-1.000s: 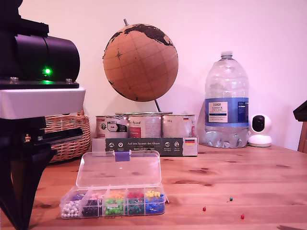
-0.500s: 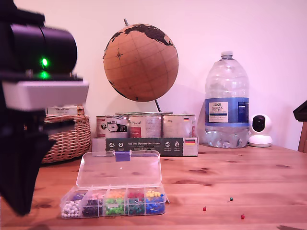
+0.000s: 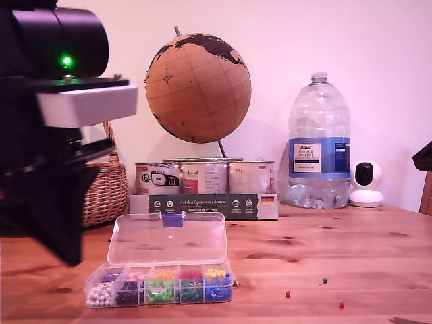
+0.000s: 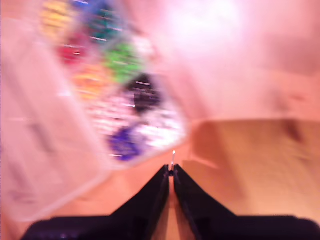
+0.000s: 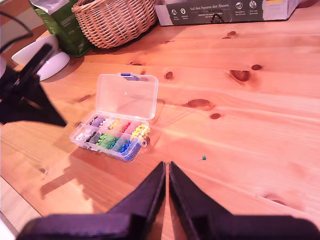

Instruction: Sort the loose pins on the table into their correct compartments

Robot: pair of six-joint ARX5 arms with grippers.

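First wrist view heavily blurred: my first tool point(image 4: 171, 171) pinching a pin point(image 4: 173, 159) beside smeared compartments point(image 4: 120, 85).

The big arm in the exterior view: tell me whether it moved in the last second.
Yes. The arm has shifted toward the exterior view's right, now covering more of the wicker basket.

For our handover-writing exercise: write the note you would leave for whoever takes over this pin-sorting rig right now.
My first gripper: shut on a pin beside the open box; view blurred, head colour unclear.
My second gripper: shut, empty, above the table.
Done: compartments hold sorted pins.
Left: drop the held pin, then fetch the green pin and two red pins.
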